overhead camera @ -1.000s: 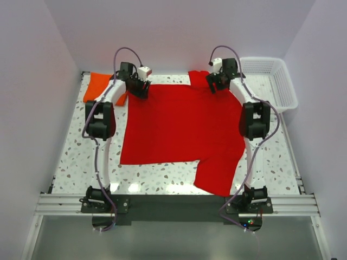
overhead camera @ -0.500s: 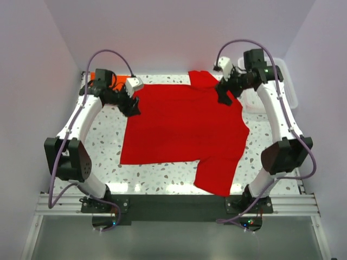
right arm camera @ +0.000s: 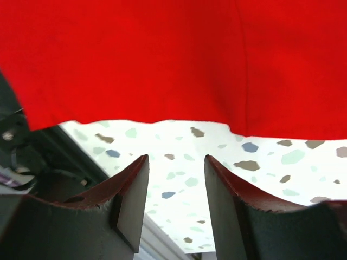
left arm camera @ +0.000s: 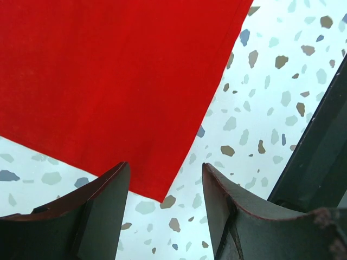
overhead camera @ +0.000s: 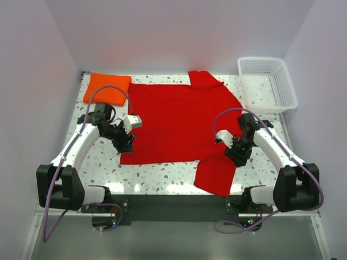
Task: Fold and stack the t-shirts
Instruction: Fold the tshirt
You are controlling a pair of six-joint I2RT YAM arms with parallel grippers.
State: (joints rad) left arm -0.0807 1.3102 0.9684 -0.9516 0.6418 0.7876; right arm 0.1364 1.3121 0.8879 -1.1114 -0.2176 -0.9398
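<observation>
The red t-shirt (overhead camera: 179, 122) lies spread flat across the middle of the table, one sleeve at the back and one hanging toward the front edge. The orange t-shirt (overhead camera: 107, 88) sits folded in the back left corner. My left gripper (overhead camera: 127, 147) hovers open by the red shirt's near left corner; in the left wrist view that corner (left arm camera: 160, 192) points into the gap of the left gripper (left arm camera: 165, 181). My right gripper (overhead camera: 240, 160) is open just off the red t-shirt's right side, near the front sleeve. In the right wrist view the red t-shirt's edge (right arm camera: 162, 116) runs just ahead of the open right gripper (right arm camera: 176, 162).
A white lattice basket (overhead camera: 282, 81) stands at the back right corner. A dark metal rail (overhead camera: 173, 203) with both arm bases runs along the near edge. Purple walls close in the table on three sides.
Both arms have swung back from the shirt's far edge to its near side. The right jaws have narrowed. The orange shirt is now uncovered.
</observation>
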